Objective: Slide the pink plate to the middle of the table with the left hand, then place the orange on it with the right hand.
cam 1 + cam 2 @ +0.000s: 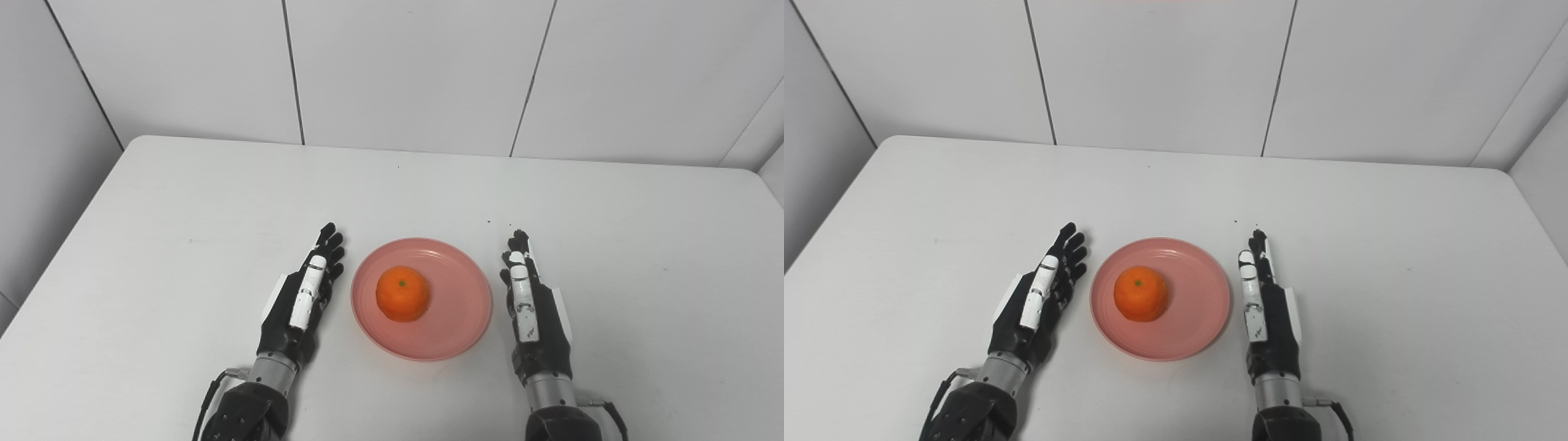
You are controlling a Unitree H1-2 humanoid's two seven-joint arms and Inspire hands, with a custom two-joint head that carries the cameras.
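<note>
The left hand [300, 303], black with white segments, stands on its edge with its fingers stretched forward and holding nothing, just beside the left rim of the round pink plastic-looking plate [456, 334]; the right hand [531, 309] mirrors it just off the plate's right rim, fingers extended and likewise empty. The plate sits on the smooth white desk [184, 214] near its middle, a little toward the robot's side, and the round orange fruit [402, 293] rests on it, slightly left of the plate's centre, with its small green stem scar facing up. Both parts of the task look done. By my judgement the plate is light, stiff and shallow, and would skate easily on the slick desk top, so a push from the fingertips against the raised rim suits it better than a lift. The orange looks firm with a little give, its dimpled skin offering fair grip, but it can roll; fingers wrapped around its sides from above would hold it most securely.
</note>
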